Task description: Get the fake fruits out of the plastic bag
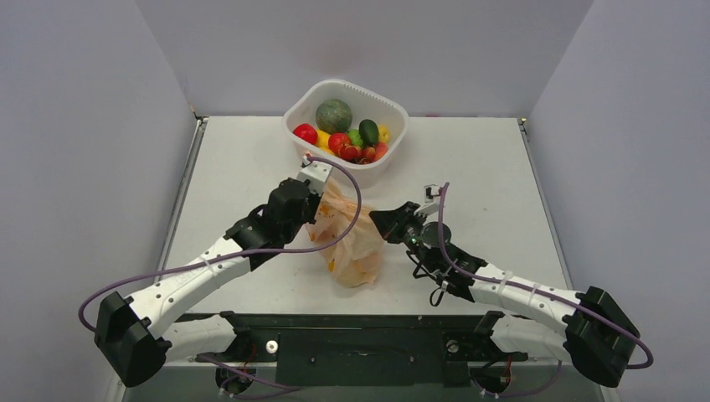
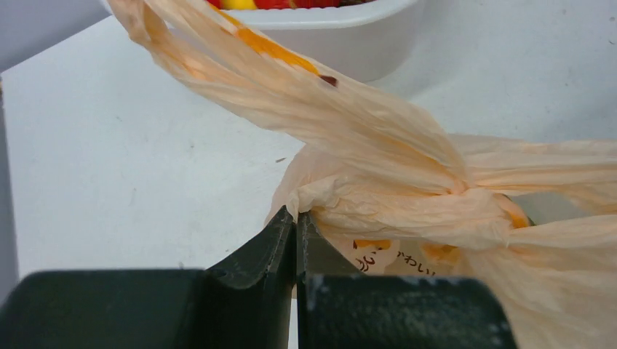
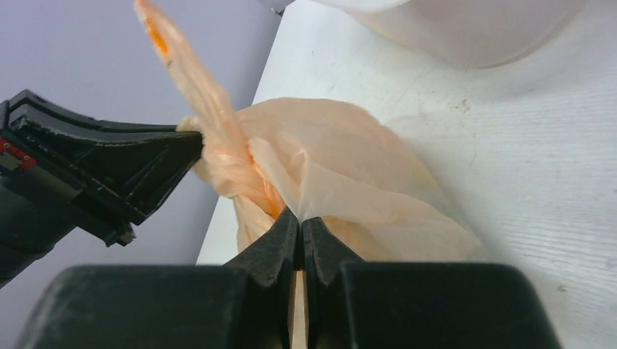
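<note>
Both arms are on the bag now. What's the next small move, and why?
The left gripper and right gripper are each shut on the plastic bag beside its knotted handles, so it looks tied closed. I'd probably ease them slowly apart.

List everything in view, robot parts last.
table: 1, pale grey, under everything
tub: 1, white, far middle of table
melon: 1, dark green, back of tub
fake fruits: several, red, yellow, green, in tub in front of melon
plastic bag: 1, peach-orange, mid-table before tub, handles knotted, contents unclear
arms: 2, white and black, from near edge
left pincer: 1, black, shut on plastic bag near knot
right pincer: 1, black, shut on plastic bag film
</note>
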